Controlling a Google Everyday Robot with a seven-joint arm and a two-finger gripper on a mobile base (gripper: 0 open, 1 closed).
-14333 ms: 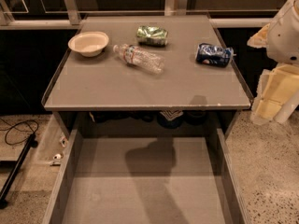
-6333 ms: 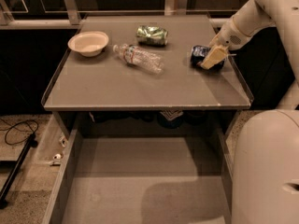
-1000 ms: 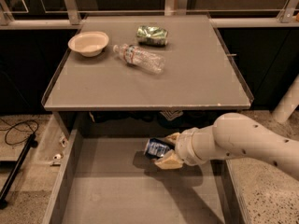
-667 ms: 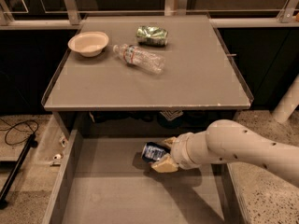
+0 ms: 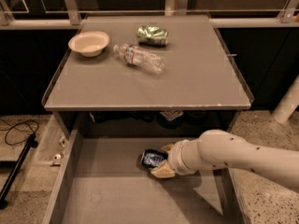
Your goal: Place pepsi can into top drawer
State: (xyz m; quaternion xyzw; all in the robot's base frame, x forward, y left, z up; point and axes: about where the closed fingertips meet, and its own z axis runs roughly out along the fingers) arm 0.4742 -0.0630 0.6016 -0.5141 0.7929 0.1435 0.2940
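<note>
Reaching in low from the right, white arm (image 5: 243, 155) nearly level, tan two-finger gripper (image 5: 160, 161) closed around small dark blue pepsi can (image 5: 151, 157) inside wide shallow grey top drawer (image 5: 69, 171).

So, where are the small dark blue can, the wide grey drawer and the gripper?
small dark blue metal can (image 5: 150, 157): camera view, its blue side.
wide shallow grey drawer (image 5: 117, 190): camera view, bare flat bottom.
gripper (image 5: 160, 161): camera view, between its fingers, inside the drawer, gripping the can.
</note>
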